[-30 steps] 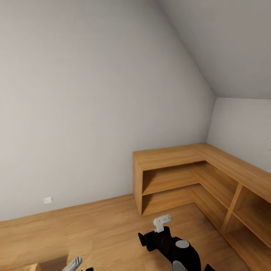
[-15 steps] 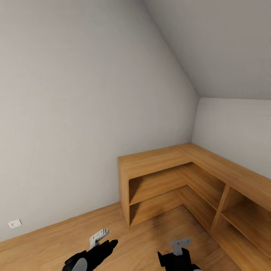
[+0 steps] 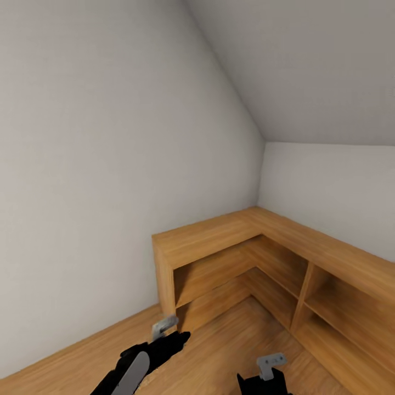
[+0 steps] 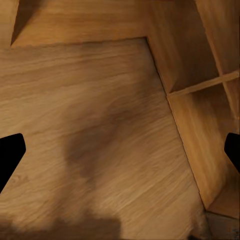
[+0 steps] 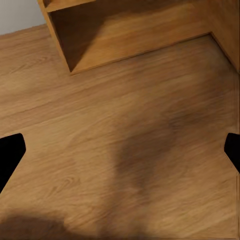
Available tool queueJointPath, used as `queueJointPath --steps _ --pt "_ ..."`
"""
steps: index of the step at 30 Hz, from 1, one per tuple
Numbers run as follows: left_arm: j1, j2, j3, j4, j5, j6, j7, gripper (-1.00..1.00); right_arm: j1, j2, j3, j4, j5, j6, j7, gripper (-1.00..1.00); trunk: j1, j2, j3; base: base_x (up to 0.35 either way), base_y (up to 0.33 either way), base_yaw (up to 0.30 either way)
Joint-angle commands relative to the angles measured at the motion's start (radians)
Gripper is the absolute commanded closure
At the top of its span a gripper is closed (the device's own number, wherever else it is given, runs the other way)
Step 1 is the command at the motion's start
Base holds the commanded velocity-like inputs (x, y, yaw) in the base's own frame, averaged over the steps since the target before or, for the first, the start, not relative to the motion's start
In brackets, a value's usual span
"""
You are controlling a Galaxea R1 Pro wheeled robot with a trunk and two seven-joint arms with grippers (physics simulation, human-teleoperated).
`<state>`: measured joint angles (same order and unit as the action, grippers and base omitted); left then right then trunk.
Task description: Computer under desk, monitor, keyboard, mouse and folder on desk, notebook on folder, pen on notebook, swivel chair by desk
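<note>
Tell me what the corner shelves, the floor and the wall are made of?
The shelves look like wood, honey-brown with faint grain and a dull sheen. The floor looks like wood planks: long grain lines, slightly glossy. The wall seems to be painted plaster, plain pale grey and matte.

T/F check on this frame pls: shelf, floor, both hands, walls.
1. The shelf is L-shaped and fits the room corner. True.
2. Books fill the shelf. False: its visible compartments hold nothing.
3. The left hand is open over the floor. True.
4. The right hand grips a pen. False: it is open, with only floor between its fingers.
5. The walls are brick. False: plain, light-coloured.
</note>
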<state>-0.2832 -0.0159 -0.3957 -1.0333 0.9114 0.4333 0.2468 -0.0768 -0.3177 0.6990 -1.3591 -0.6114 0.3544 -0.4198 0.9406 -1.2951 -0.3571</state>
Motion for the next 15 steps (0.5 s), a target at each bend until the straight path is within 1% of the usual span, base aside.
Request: queueJointPath --steps 1,3,4,5,9,15 --pt "-0.032 -0.008 -0.002 0.010 0.008 0.003 0.008 -1.00 -0.002 -0.001 0.003 -0.003 -0.008 -0.003 -0.011 -1.00 0.000 -0.001 -0.001 0.006 0.009 -0.300" --pt "-0.051 -0.015 -0.003 0.018 0.007 0.003 0.007 -1.00 -0.002 0.000 0.002 -0.003 -0.008 -0.006 -0.011 -1.00 0.000 -0.001 -0.001 0.004 0.006 -0.300" --pt "-0.075 -0.050 -0.022 0.039 0.004 -0.008 0.014 -1.00 -0.003 0.000 0.001 -0.005 -0.011 -0.006 -0.009 -1.00 0.000 -0.001 -0.001 0.001 0.001 -0.300" --pt "-0.078 -0.054 -0.030 0.044 0.004 -0.011 0.014 -1.00 -0.003 0.000 0.001 -0.005 -0.011 -0.006 -0.009 -1.00 0.000 -0.001 -0.001 0.027 0.032 -0.300" --pt "-0.080 -0.059 -0.038 0.057 0.003 -0.016 0.012 -1.00 -0.002 0.000 0.001 -0.004 -0.012 -0.007 -0.009 -1.00 0.000 -0.001 -0.001 0.086 0.101 -0.300" --pt "-0.081 -0.061 -0.044 0.068 0.003 -0.018 0.010 -1.00 -0.002 0.000 0.002 -0.001 -0.013 -0.009 -0.010 -1.00 0.000 -0.001 -0.001 0.172 0.190 -0.300"
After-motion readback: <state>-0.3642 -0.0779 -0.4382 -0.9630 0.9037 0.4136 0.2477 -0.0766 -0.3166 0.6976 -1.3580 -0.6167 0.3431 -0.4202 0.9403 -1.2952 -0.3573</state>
